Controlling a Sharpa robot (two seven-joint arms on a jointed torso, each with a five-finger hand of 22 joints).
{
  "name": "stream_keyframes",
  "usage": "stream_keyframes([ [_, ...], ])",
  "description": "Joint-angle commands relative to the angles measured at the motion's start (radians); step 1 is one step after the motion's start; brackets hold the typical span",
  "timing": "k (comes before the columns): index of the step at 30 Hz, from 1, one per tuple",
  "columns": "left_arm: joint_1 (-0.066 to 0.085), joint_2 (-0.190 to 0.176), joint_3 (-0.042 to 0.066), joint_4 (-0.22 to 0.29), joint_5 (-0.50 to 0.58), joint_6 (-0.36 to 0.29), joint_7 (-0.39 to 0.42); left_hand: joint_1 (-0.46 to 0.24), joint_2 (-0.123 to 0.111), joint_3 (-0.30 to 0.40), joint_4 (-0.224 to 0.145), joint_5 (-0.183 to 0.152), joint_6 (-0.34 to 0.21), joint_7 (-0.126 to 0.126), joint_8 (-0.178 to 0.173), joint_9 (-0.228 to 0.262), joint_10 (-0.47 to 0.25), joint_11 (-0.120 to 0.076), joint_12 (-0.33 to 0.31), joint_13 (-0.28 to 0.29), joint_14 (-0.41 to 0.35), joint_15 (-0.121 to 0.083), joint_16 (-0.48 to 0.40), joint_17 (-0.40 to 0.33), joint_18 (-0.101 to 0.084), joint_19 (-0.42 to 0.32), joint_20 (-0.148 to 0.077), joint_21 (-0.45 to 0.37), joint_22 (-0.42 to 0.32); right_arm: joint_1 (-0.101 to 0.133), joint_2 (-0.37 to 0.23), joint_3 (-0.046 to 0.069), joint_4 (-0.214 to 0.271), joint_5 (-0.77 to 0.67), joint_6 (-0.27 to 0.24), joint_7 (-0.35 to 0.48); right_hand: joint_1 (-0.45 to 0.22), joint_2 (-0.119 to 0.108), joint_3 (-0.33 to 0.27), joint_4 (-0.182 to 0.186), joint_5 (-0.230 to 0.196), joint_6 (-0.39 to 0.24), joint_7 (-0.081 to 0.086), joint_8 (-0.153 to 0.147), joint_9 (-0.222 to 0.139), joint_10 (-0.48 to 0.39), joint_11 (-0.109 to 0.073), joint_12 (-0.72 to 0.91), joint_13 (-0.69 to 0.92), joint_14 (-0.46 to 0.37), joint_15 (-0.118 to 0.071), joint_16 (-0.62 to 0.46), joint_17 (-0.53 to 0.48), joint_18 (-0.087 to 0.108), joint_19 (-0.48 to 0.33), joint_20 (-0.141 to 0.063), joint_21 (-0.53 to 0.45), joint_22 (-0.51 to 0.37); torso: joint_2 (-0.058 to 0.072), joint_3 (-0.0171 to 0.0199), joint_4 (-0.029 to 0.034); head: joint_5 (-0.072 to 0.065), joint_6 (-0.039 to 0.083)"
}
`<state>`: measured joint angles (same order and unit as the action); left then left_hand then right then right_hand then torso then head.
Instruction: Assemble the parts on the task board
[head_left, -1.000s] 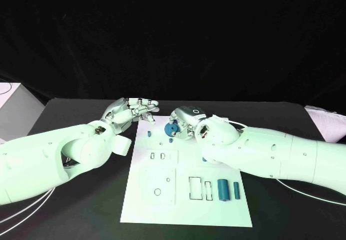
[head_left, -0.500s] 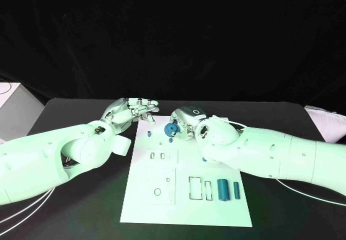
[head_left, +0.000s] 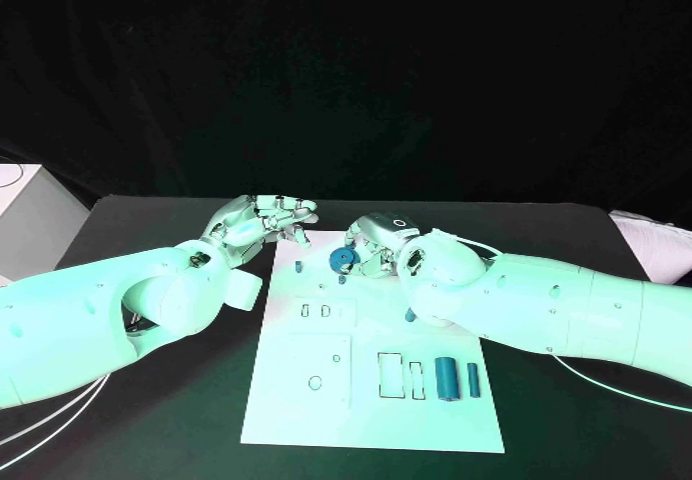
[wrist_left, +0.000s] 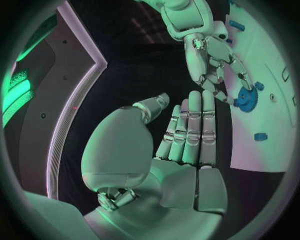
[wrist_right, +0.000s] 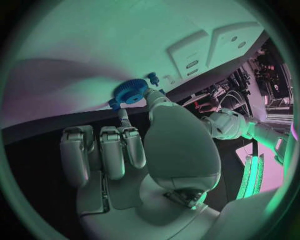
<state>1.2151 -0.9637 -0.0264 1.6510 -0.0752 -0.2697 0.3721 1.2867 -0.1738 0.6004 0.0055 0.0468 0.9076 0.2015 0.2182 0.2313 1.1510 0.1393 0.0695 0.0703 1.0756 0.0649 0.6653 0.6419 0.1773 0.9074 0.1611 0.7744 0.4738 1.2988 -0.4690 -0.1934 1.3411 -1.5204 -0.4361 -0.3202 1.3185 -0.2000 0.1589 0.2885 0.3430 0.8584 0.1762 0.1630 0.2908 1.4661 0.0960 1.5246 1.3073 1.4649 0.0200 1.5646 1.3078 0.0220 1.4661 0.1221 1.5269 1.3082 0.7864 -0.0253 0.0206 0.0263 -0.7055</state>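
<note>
- Two hands of mine hovered at the upper end of the task board (head_left: 303, 400), mid-frame in the head view.
- My right hand (head_left: 378, 240) pinched the blue gear (head_left: 343, 259) at its fingertips, just inside the board's top edge.
- My left hand (head_left: 260, 220) held nothing, fingers straight and apart, beside the board's upper-left corner.
- Several blue parts (head_left: 447, 379) lay at lower right of the board.

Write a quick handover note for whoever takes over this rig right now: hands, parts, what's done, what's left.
Right hand pinches the blue gear at the far end of the task board.
Left hand holds nothing, fingers apart, by the board's far left corner.
Two blue cylinders lie near the board's right edge; a small blue peg stands left of the gear.
Done: cannot tell whether the gear is seated. Left: cylinders, open slots.
</note>
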Motion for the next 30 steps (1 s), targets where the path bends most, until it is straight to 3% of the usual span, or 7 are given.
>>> stream_keyframes([
  [1,0.001,0.001,0.001,0.0,0.001,0.016,0.004,-0.005,0.004,0.006,-0.002,0.003,-0.006,0.002,-0.005,0.001,-0.005,-0.003,-0.003,0.001,-0.009,0.001,0.004,0.001,0.003,-0.009,0.0,0.006,0.001,-0.003,-0.014,-0.002,0.01,0.023,0.018,0.02,-0.001,0.013,0.013,0.0,0.008,0.014,-0.001,0.007,0.002,0.045,-0.002,0.003,0.202,0.106,0.001,0.006,0.263,-0.008,0.077,0.003,-0.001,0.217,0.0,0.0003,-0.0001,0.001,-0.001],
  [4,0.001,0.001,0.001,-0.001,0.001,0.016,0.004,-0.005,0.004,0.006,-0.002,0.003,-0.006,0.002,-0.005,0.001,-0.005,-0.003,-0.003,0.001,-0.009,0.001,0.004,0.001,0.003,-0.009,0.0,0.006,0.001,-0.003,-0.036,-0.002,0.028,0.03,-0.026,0.032,-0.002,0.018,0.024,0.0,0.019,0.023,-0.003,0.01,0.003,0.048,-0.005,0.005,0.205,0.106,-0.001,0.006,0.263,-0.009,0.078,0.0,0.001,0.219,0.0,0.0006,-0.0007,0.002,-0.001],
  [8,0.001,-0.001,0.001,-0.003,0.001,0.016,0.004,-0.005,0.004,0.006,-0.002,0.003,-0.006,0.002,-0.005,0.001,-0.005,-0.003,-0.003,0.001,-0.009,0.001,0.004,0.001,0.003,-0.009,0.0,0.006,0.001,0.0,-0.087,0.001,0.076,0.067,-0.131,0.079,0.009,0.015,0.059,-0.007,0.064,0.038,-0.007,0.014,0.003,0.057,-0.009,0.011,0.213,0.106,-0.006,0.006,0.263,-0.011,0.082,-0.004,0.008,0.226,-0.003,0.002,-0.0044,0.004,0.002],
  [11,0.001,-0.003,0.001,-0.007,0.001,0.016,0.004,-0.005,0.004,0.006,-0.002,0.003,-0.006,0.002,-0.005,0.001,-0.005,-0.003,-0.003,0.001,-0.009,0.001,0.004,0.001,0.003,-0.009,0.0,0.006,0.001,0.006,-0.134,0.006,0.121,0.113,-0.181,0.121,0.018,0.008,0.073,-0.01,0.055,0.038,-0.006,0.012,0.001,0.051,-0.009,0.006,0.208,0.106,-0.006,0.006,0.263,-0.008,0.076,-0.005,-0.002,0.216,-0.007,0.0033,-0.0088,0.002,0.008],
  [14,0.001,-0.004,0.001,-0.011,0.001,0.016,0.004,-0.005,0.004,0.006,-0.002,0.003,-0.006,0.002,-0.005,0.001,-0.005,-0.003,-0.003,0.001,-0.009,0.001,0.004,0.001,0.003,-0.009,0.0,0.006,0.001,0.017,-0.18,0.009,0.163,0.161,-0.194,0.157,0.012,-0.002,0.077,-0.004,0.032,0.025,-0.001,0.002,-0.004,0.037,-0.004,-0.004,0.193,0.106,-0.003,0.006,0.263,-0.003,0.065,-0.003,-0.02,0.199,-0.012,0.006,-0.0141,0.005,0.01],
  [21,0.0,0.002,0.0,-0.028,0.001,0.019,0.005,-0.005,0.004,0.006,-0.002,0.003,-0.006,0.002,-0.005,0.001,-0.005,-0.003,-0.003,0.001,-0.009,0.001,0.004,0.001,0.003,-0.009,0.0,0.006,0.001,0.044,-0.31,0.014,0.243,0.291,-0.146,0.2,0.041,0.0,0.101,-0.016,0.011,0.027,0.001,0.0,-0.006,0.036,-0.003,-0.006,0.192,0.106,-0.002,0.006,0.263,-0.002,0.063,-0.001,-0.023,0.197,-0.026,0.0128,-0.0245,0.002,0.014],
  [30,0.0,0.011,0.0,-0.039,0.001,0.026,0.005,-0.005,0.005,0.006,-0.003,0.003,-0.007,0.002,-0.006,0.002,-0.006,-0.002,-0.003,0.001,-0.01,0.002,0.005,0.001,0.003,-0.012,0.001,0.009,0.003,0.057,-0.433,0.015,0.235,0.372,-0.027,0.24,0.088,-0.019,0.139,-0.046,-0.043,0.04,0.0,0.002,-0.007,0.038,-0.003,-0.005,0.195,0.106,-0.002,0.006,0.263,-0.004,0.067,-0.001,-0.018,0.203,-0.039,0.0209,-0.0413,-0.004,0.011],
])
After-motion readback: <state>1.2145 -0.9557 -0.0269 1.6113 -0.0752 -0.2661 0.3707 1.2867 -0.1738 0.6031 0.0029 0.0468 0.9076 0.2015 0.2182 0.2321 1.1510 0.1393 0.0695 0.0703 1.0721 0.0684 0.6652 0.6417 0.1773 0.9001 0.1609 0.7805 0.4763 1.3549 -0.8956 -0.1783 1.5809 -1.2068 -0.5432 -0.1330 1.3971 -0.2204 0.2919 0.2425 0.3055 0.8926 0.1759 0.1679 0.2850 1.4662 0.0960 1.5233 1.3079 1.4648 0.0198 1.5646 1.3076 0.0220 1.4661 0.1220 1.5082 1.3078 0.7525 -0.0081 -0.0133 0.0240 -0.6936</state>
